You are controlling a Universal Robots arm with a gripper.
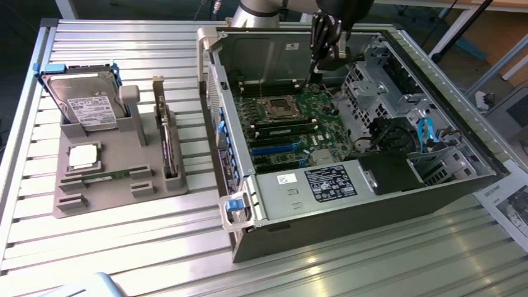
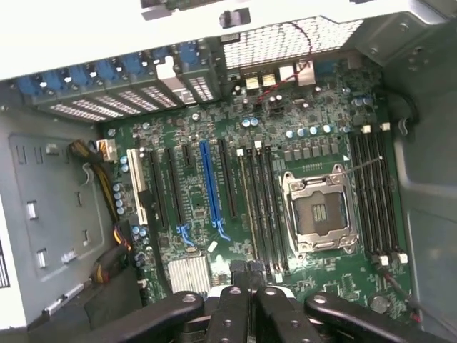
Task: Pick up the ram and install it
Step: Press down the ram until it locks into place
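Ram down at the exterior view's lower left, lying flat in a slot of the grey tray, well apart from the arm. Thin green strip with small chips: by the look of it light, stiff along its length, but fragile, so best taken by the two long edges near the middle, clear of the chips and the contact edge. Smooth board sides, likely slippery under a narrow pinch, and easy to tilt if caught off-centre. Same tray, further up: hard drive standing in its cradle, silver processor lying flat just above the ram, dark card upright on the tray's right side. Over to the open case filling the right half: motherboard on its floor, socket open and bare, long black memory slots running on either side of it, blue card slot beside them. Gripper hanging inside the case in the upper middle of the exterior view, above the board's far end; fingers pressed together, nothing seen pinched between them. One ram already set in the board, this other one not yet picked up, to judge from where things lie.
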